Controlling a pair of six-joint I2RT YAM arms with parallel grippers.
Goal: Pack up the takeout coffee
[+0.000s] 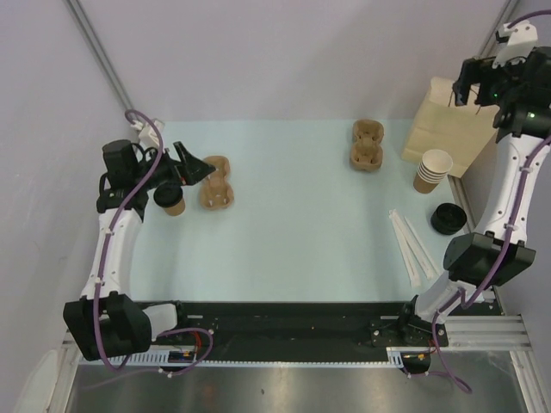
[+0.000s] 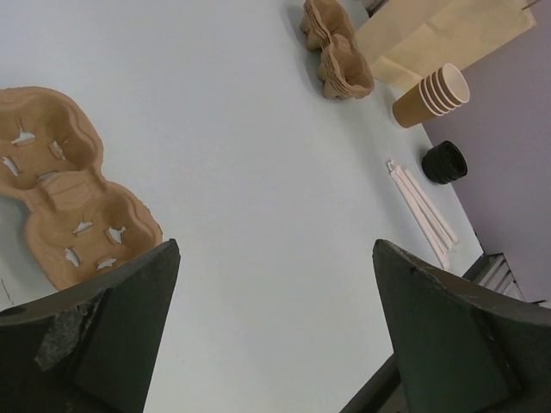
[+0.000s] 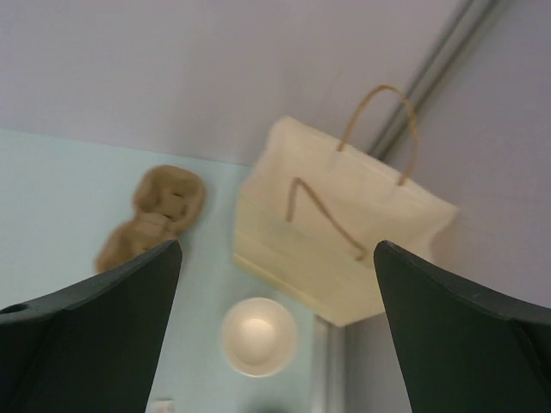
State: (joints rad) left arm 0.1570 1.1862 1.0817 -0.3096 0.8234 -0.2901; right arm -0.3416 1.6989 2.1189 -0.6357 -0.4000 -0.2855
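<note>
— Status check: takeout coffee cup (image 1: 172,200), dark on top, sits on the table (image 1: 293,224) just beside the empty carrier (image 2: 69,206), close by our left wrist.
— We log the left gripper (image 2: 275,251) spread wide, holding nothing. The right gripper (image 3: 275,251) is likewise agape and empty, high over the paper bag (image 3: 336,232).
— Then nothing is packed, we judge. Cup into carrier and carrier into bag are both left to do.
</note>
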